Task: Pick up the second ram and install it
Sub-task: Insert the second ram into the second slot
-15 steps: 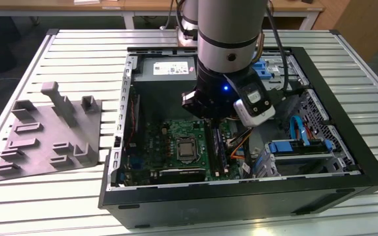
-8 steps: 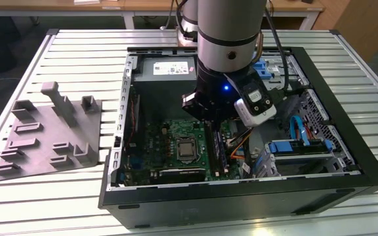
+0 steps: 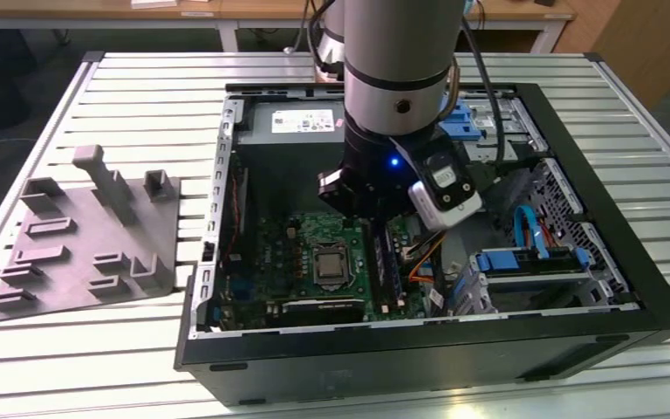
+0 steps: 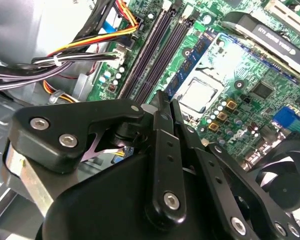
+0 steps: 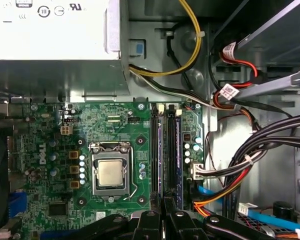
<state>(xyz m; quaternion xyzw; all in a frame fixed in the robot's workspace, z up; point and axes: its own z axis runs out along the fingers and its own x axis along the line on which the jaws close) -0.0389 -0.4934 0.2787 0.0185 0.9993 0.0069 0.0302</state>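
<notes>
The jaws of the gripper are drawn together, with only a thin slit between the black fingers. Something thin is most likely pinched in that slit. The fingertips hang just above the black slots, lined up with their length.

A dark blue-green ram stands on edge in the slot bank, just beside the line of the fingertips. Whether it is the first or the second stick cannot be told. In the exterior view the ram shows just at 5 o'clock of the gripper.

The silver CPU sits in its socket near the slots, at 9 o'clock of them in the exterior view. Both lie on the green motherboard. Bundled cables run along the far side of the slots from the CPU.

The arm reaches straight down into the open black case. At 9 o'clock of the case, close beside it, the grey tray lies on the slatted table. Its posts are upright.
</notes>
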